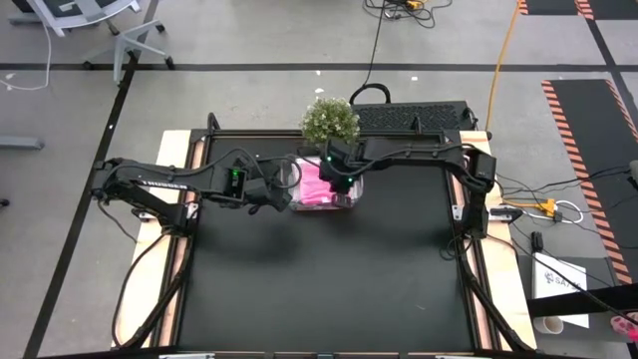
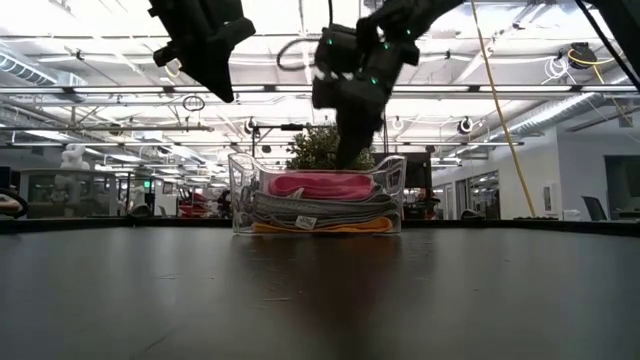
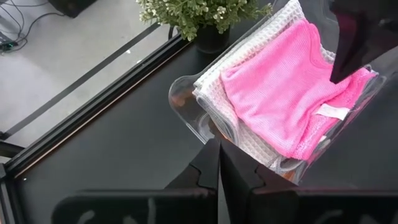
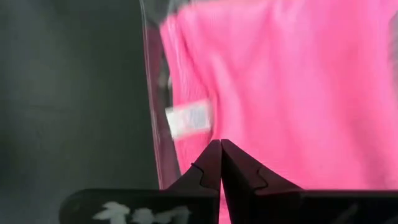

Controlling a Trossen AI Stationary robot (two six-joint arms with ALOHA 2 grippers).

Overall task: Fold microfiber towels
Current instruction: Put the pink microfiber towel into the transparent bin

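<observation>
On the black table (image 1: 329, 289), your four microfiber towels (image 2: 318, 205), bright pink one (image 3: 280, 93) uppermost, lie stacked in the clear plastic tub (image 2: 393, 195), apparently folded, beneath the closed, empty right gripper (image 4: 220, 149), with the closed left gripper (image 3: 219, 149) alongside.

My right tool (image 2: 352, 155) blocks part of the pink towel (image 3: 283, 93) from above. The grey towels (image 2: 320, 208) and the orange one (image 2: 322, 227) show only as edges under it; exactly how they are folded I cannot tell through the tub (image 2: 392, 190).
</observation>
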